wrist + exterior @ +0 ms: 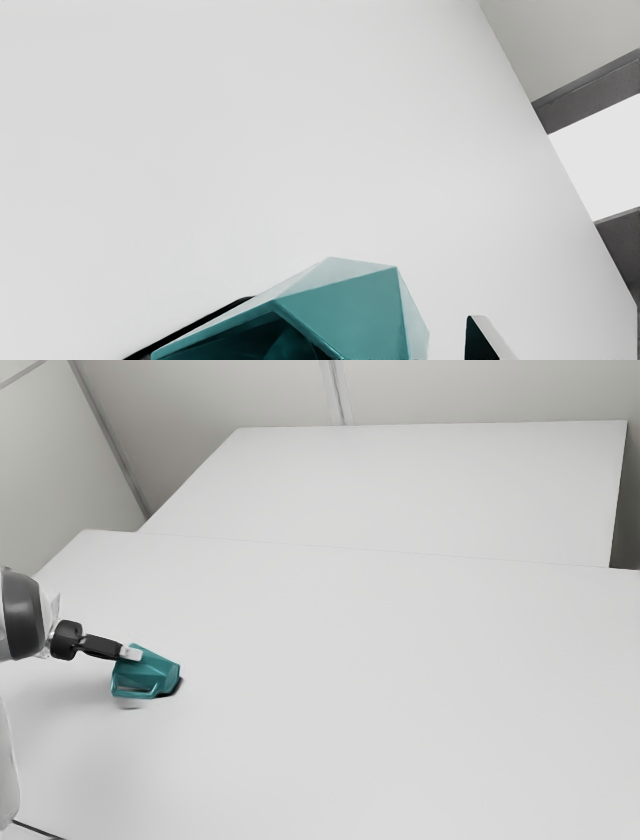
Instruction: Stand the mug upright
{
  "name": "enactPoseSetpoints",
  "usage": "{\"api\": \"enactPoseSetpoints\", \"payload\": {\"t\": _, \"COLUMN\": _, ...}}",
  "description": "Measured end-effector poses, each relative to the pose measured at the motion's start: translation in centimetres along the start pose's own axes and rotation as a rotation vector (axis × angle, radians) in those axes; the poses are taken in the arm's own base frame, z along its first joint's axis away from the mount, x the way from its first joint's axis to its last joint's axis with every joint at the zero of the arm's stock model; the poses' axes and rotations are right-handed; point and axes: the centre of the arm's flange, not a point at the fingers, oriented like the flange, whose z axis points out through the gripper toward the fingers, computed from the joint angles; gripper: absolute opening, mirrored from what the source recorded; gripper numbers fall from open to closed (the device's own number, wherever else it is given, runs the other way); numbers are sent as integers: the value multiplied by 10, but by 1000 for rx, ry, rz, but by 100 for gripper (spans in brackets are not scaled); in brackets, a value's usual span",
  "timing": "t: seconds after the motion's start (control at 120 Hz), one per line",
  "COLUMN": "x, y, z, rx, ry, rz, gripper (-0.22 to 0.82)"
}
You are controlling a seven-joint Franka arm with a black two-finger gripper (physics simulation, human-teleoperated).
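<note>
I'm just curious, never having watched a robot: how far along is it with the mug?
Done: the gripper is at the mug. In hand: lining up, it seems; the wrist view shows a gap between one finger and the mug. Left: gripping and righting it, as it is tipped over.

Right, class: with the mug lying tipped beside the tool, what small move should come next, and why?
Probably ease the tool gently shut before any turning: the mug lies tipped right by it, yet the wrist view shows a gap between the mug and one fingertip, so it isn't gripped.
</note>
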Motion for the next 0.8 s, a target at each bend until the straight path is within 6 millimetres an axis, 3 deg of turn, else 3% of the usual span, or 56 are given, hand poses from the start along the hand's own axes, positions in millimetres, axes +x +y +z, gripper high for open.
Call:
{"api": "enactPoseSetpoints", "payload": {"t": 0.242, "x": 2, "y": 7, "z": 6, "rx": -62, "ry": 43, "rz": 45, "gripper": -4}}
{"api": "enactPoseSetpoints", "payload": {"t": 0.533, "x": 19, "y": 31, "z": 16, "rx": -171, "ry": 78, "rz": 138, "gripper": -13}}
{"api": "enactPoseSetpoints", "payload": {"t": 0.667, "x": 45, "y": 54, "z": 24, "rx": -208, "ry": 83, "rz": 216, "gripper": -15}}
{"api": "enactPoseSetpoints", "payload": {"t": 0.8, "x": 93, "y": 89, "z": 38, "rx": -210, "ry": 60, "rz": 320, "gripper": -16}}
